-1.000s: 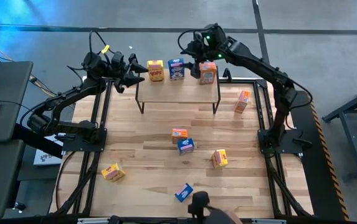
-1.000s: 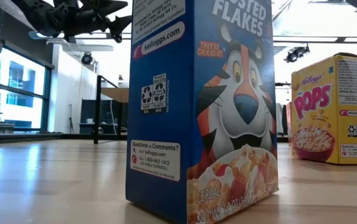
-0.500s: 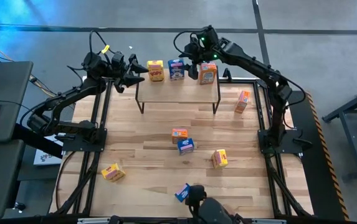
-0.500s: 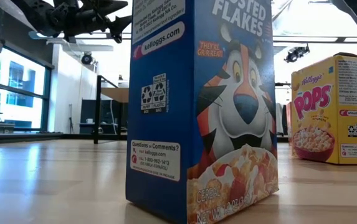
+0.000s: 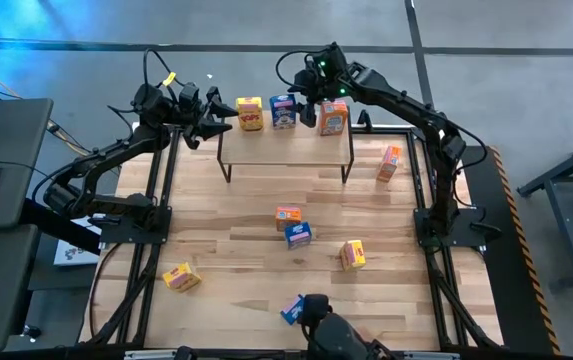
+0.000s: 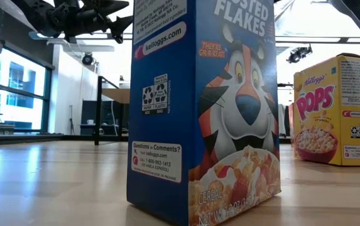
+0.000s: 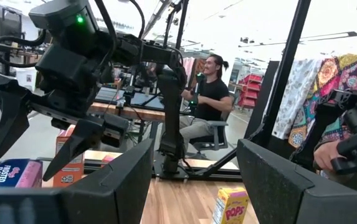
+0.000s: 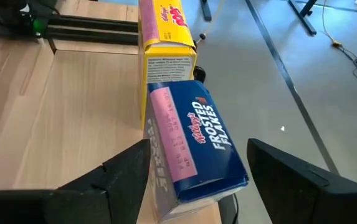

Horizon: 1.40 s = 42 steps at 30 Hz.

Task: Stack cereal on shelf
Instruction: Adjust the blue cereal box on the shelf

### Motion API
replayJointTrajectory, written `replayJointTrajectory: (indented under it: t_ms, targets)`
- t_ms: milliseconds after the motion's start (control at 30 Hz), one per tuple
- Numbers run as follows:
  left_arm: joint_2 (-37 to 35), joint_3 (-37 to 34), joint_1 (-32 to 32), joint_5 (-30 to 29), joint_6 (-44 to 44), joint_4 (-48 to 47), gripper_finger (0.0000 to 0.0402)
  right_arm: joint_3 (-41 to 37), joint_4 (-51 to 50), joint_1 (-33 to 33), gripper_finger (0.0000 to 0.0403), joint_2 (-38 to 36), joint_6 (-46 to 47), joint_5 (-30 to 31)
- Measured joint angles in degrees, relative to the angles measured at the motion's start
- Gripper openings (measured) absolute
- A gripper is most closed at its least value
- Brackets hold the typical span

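Three cereal boxes stand upright along the far edge of the shelf [image 5: 286, 150]: yellow [image 5: 250, 113], blue [image 5: 284, 111] and orange [image 5: 333, 117]. My right gripper [image 5: 309, 103] hovers open just above them. In the right wrist view, its fingers [image 8: 198, 149] stand on either side of the blue box's top [image 8: 197, 140], with the yellow box [image 8: 166, 37] beyond. My left gripper [image 5: 213, 125] waits open in the air at the shelf's left end, holding nothing. Several more cereal boxes lie scattered on the table.
Loose boxes on the table are orange [image 5: 390, 162], orange [image 5: 288, 215], blue [image 5: 298, 234], yellow [image 5: 353, 254], yellow [image 5: 182, 276] and blue [image 5: 294, 308]. The last stands close before the low camera [image 6: 205, 113]. A person [image 7: 206, 93] sits beyond the table.
My right gripper has come down and a little toward the table's left, over the blue box on the shelf, and has stayed open. The boxes and my left arm have kept still.
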Motion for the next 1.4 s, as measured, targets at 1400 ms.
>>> replayJointTrajectory:
  t_ms: [1400]
  targets:
    - [0.00, -0.02, 0.02, 0.02, 1.43, 0.00, 0.0223, 0.00, -1.78, 0.02, 0.0191, 1.03, 0.15, 2.64]
